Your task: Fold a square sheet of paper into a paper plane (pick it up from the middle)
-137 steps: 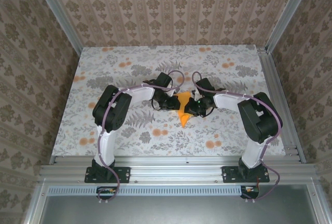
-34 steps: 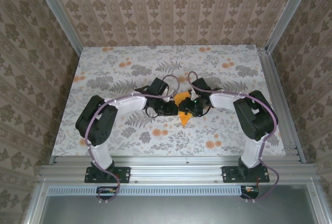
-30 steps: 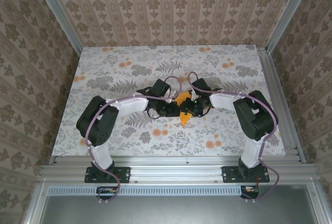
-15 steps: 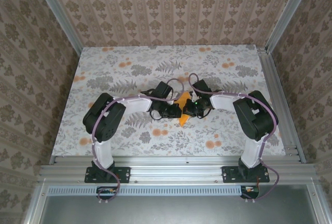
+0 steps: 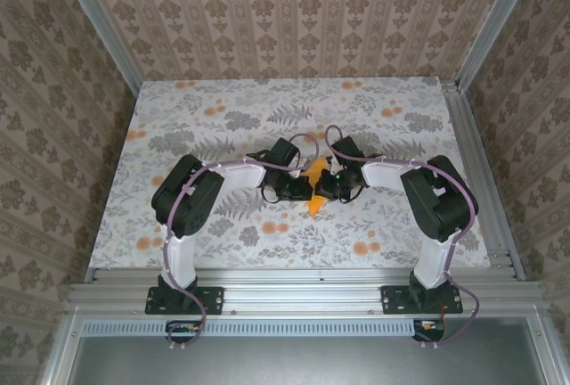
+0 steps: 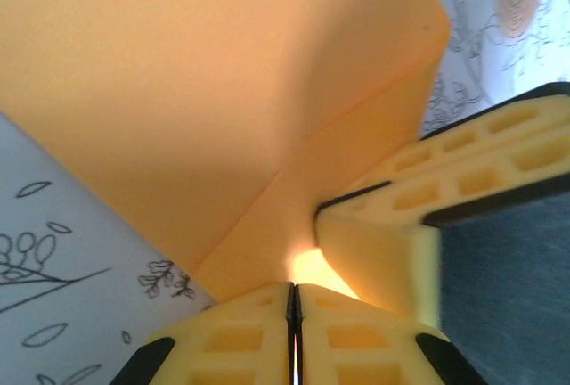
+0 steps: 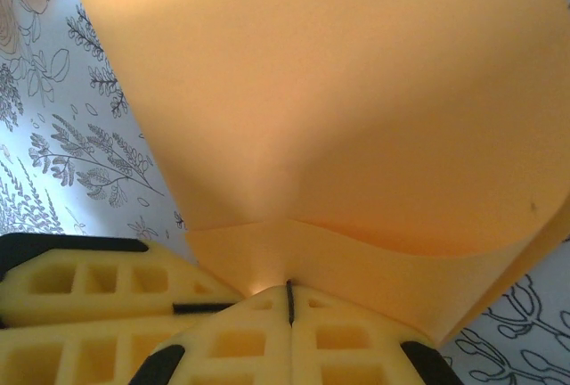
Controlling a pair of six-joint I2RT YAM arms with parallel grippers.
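In the left wrist view, your left hand (image 6: 294,314) sits at the bottom edge with its pads pressed together on the folded border of the orange sheet (image 6: 223,91). A pad of the right hand (image 6: 392,216) butts in just beside it at lower right. The right wrist view shows the same thing mirrored: the right hand (image 7: 289,300) is closed on a narrow folded strip of the sheet (image 7: 356,91).

Both bites are shallow (barely past the edge), so a small tug could pull the paper free. The two hands are also nearly touching, so if either one turns or closes in, the pads may collide and crush the crease. If you draw them apart while both are pinching, the thin paper between them may tear or take a crooked fold.

From above, the sheet (image 5: 313,205) sits at the centre of the frame between the left hand (image 5: 296,187) and right hand (image 5: 328,186), over the flowered surface (image 5: 223,100). I cannot tell whether its lower tip rests on the surface; if it does, it could drag and snag.
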